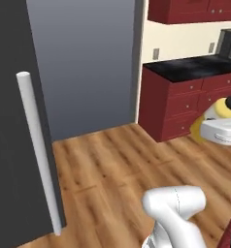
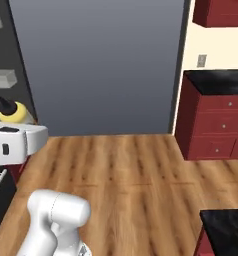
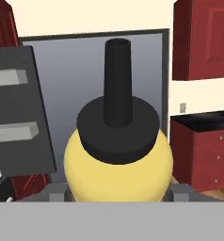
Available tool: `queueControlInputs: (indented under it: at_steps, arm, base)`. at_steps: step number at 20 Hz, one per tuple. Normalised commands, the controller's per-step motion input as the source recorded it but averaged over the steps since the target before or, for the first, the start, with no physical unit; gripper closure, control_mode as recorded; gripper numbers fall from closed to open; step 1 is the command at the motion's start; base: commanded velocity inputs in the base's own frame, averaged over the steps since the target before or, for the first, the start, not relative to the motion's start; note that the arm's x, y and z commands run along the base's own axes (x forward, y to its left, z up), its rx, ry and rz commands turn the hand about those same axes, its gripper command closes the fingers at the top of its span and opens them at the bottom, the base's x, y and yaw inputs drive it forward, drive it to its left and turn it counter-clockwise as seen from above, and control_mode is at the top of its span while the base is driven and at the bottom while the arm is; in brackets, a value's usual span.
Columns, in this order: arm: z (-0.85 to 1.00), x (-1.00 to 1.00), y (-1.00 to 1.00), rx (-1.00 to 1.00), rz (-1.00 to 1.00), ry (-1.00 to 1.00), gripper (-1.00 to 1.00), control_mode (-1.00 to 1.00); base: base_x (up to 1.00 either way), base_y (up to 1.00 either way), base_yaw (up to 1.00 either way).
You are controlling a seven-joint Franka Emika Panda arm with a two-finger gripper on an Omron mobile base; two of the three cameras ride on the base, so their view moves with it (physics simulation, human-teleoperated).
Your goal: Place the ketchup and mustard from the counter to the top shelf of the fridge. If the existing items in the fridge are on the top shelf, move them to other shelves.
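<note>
Hand view gives you the mustard bottle [image 3: 117, 164] square between the gripper [image 3: 117, 196] fingers, its black nozzle pointing up in front of the grey wall panel [image 3: 95, 80]. The jaws stand partly closed against the yellow body, so you have the bottle in your grip, off the counter. In the left base view it sits at the right edge, in front of the red drawers [image 1: 178, 104]. In the right base view it sits at the left edge, beside the open fridge door [image 2: 6, 60].
</note>
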Motion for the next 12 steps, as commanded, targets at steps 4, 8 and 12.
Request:
queueControlInputs:
  at_steps: [4, 8, 12]
  arm:
    - [0.0, 0.0, 0.0, 0.0, 0.0, 0.0, 1.0, 1.0]
    - [0.0, 0.0, 0.0, 0.0, 0.0, 0.0, 1.0, 1.0]
    - [0.0, 0.0, 0.0, 0.0, 0.0, 0.0, 1.0, 1.0]
  base:
    - [1.0, 0.0, -0.01]
    - [1.0, -0.01, 0.02]
    - [1.0, -0.21, 0.12]
